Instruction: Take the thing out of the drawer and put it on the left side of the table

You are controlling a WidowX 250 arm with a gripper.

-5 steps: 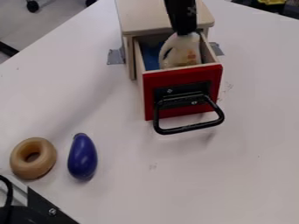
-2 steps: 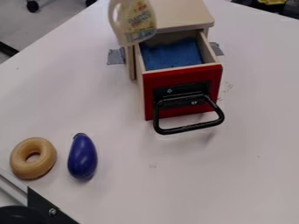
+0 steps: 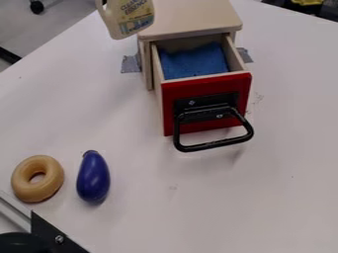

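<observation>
A cream-coloured toy bottle [image 3: 131, 19] with a printed label and a looped handle hangs in the air at the top edge, left of centre, up and to the left of the drawer. Its upper end is cut off by the view's edge. Below and to its right, the red-fronted drawer [image 3: 206, 104] stands pulled out of its wooden cabinet [image 3: 188, 19], with a blue lining [image 3: 194, 62] inside and a black handle on its front. The white table [image 3: 79, 104] stretches left of the cabinet.
A tan ring [image 3: 37, 179] and a dark blue eggplant-shaped toy [image 3: 93, 178] lie side by side at the lower left. A black bracket with a metal rail [image 3: 53, 237] occupies the bottom left corner. Grey tape [image 3: 131, 63] lies beside the cabinet.
The bottle has risen out of the drawer, then moved left and up, leaving the blue lining exposed. The black gripper seen above the bottle earlier has moved out past the top edge.
</observation>
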